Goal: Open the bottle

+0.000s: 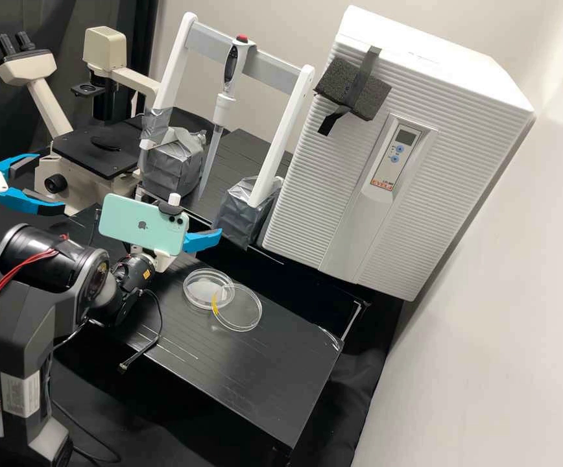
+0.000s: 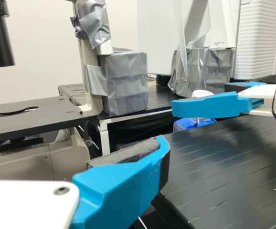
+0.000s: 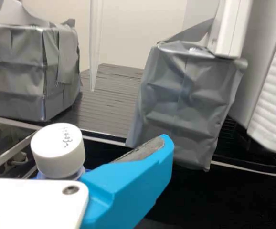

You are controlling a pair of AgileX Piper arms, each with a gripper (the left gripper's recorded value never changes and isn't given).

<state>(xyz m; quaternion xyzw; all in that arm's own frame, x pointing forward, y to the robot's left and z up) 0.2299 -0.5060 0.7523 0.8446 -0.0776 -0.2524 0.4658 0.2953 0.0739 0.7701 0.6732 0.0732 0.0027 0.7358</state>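
A small bottle with a white cap (image 3: 58, 143) and a blue label (image 2: 195, 123) sits between the blue fingers of my right gripper (image 2: 200, 98). The gripper is shut on its body, at the back edge of the black bench (image 1: 249, 363). One finger (image 3: 133, 176) runs right beside the cap. In the high view the cap (image 1: 174, 199) is hidden behind a mint-green phone (image 1: 142, 224) mounted on that wrist. My left gripper (image 1: 48, 181) hangs open at the far left by the microscope, well apart from the bottle, with nothing between its fingers (image 2: 123, 181).
A microscope (image 1: 67, 149) stands at the back left. A pipette (image 1: 220, 110) hangs from a white frame whose feet are wrapped in grey tape (image 1: 171, 159) (image 1: 246, 207). A big white ribbed machine (image 1: 392, 149) stands to the right. Two clear petri dishes (image 1: 209, 287) (image 1: 237, 308) lie mid-bench.
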